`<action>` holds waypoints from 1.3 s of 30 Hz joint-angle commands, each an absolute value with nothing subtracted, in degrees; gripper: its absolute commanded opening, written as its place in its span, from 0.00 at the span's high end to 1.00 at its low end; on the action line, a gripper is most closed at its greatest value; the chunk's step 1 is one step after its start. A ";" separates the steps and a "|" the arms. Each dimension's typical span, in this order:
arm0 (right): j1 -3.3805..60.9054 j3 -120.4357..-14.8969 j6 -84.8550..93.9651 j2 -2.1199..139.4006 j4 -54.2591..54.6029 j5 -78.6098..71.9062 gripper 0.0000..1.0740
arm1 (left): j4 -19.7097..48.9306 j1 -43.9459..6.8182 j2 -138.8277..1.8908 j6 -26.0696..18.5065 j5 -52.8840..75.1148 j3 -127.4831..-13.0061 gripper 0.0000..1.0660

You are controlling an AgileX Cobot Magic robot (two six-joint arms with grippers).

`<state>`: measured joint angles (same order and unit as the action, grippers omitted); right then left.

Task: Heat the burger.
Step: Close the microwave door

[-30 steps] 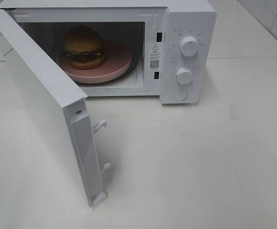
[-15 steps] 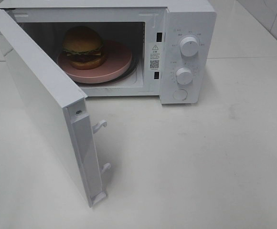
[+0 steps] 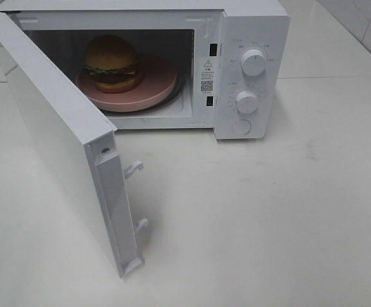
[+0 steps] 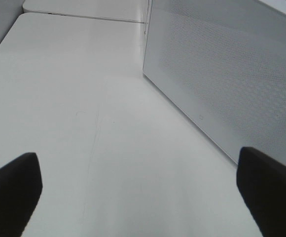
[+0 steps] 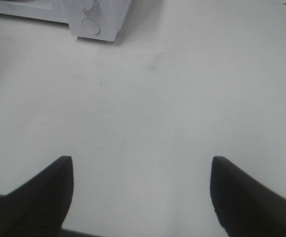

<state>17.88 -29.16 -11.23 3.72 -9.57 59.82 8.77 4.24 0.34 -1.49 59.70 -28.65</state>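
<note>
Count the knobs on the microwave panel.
2: upper knob and lower knob, stacked on the right panel. The round button beneath isn't counted. None appear hidden.

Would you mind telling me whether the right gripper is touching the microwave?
Apart. The right wrist view shows the open right gripper hanging over the table, a broad stretch of which separates it from the microwave.

Left pincer [image 4: 138, 160], right pincer [image 5: 141, 163]: both spread, empty.

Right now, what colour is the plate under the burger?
Pink; the plate under the burger shows best in the exterior high view.
</note>
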 commanded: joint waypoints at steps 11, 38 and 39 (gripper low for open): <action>8.88 -29.05 -6.93 -1.72 -5.44 59.36 0.31 | 8.65 4.35 1.38 -1.26 59.13 -28.48 0.06; 8.88 -29.05 -6.99 -1.72 -5.44 59.36 0.31 | 8.65 4.35 1.38 -1.26 59.13 -28.48 0.06; 8.88 -29.05 -6.99 -1.72 -5.44 59.36 0.31 | 8.65 4.35 1.38 -1.26 59.13 -28.48 0.06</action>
<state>9.34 -29.11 -7.91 -0.23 -5.56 59.53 8.77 4.24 0.34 -1.49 59.70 -28.65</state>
